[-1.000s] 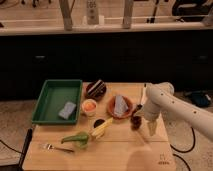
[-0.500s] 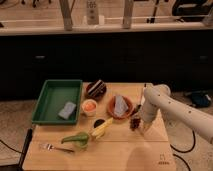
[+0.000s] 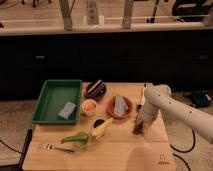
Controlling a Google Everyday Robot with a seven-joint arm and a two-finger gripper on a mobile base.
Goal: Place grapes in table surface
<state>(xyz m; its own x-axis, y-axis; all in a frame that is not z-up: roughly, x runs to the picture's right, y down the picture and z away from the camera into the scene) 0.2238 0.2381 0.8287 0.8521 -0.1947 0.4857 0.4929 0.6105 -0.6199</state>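
The grapes (image 3: 136, 130) are a small dark reddish cluster on the table surface (image 3: 120, 150), a light tan wooden top, just right of the reddish-brown plate. My gripper (image 3: 139, 124) hangs from the white arm that reaches in from the right. It points down and sits right over the grapes, partly hiding them. I cannot tell whether it touches them.
A green tray (image 3: 50, 97) with a grey-blue sponge (image 3: 66, 110) stands at the left. A dark striped dish (image 3: 96, 89), a small bowl with orange content (image 3: 89, 106), a reddish-brown plate (image 3: 114, 111), a yellow item (image 3: 102, 128), a green item (image 3: 77, 138) and a fork (image 3: 52, 147) lie mid-table. A dark logo mark (image 3: 162, 161) is at the front right corner.
My gripper has come down a little over the grapes and closed. The grapes have shifted a little toward the front; nothing else on the table has moved.
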